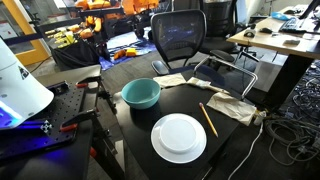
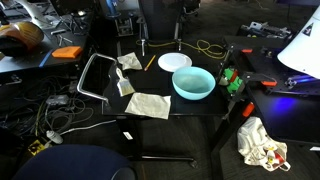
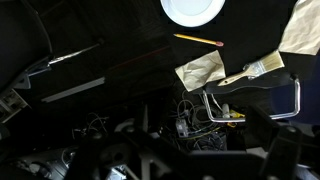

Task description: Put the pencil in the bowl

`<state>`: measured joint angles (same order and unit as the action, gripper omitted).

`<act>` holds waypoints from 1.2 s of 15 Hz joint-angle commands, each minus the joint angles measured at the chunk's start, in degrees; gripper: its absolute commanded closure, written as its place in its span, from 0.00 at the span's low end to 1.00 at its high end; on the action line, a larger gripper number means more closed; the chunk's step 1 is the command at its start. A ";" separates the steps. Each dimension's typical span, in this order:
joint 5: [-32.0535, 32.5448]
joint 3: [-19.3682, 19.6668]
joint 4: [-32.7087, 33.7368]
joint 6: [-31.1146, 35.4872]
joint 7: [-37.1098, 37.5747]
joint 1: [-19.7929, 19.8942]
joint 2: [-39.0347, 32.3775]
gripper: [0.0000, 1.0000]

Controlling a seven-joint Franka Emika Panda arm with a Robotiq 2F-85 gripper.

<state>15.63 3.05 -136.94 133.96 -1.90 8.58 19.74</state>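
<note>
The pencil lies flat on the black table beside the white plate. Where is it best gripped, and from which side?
Grip the pencil near its middle, coming straight down from above, with the jaws across its thin shaft. It lies flat on the table between the plate and the cloth, so a side approach would likely only push it.

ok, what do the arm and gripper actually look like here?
The arm is a smooth, rounded white shell in both exterior views, with a blue glow under it. The gripper in the wrist view is black and blurred; no markings or cables legible.
</note>
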 commanded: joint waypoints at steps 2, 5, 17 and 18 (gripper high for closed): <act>0.12 0.37 0.13 -0.22 0.07 -0.42 0.01 0.00; 0.12 0.37 0.13 -0.22 0.07 -0.42 0.01 0.00; -7.17 5.14 3.90 5.49 -27.74 -6.38 -9.98 0.00; -9.22 5.89 4.73 5.16 -32.15 -6.87 -11.72 0.00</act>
<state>11.02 6.35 -135.60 138.66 -23.40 3.88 13.13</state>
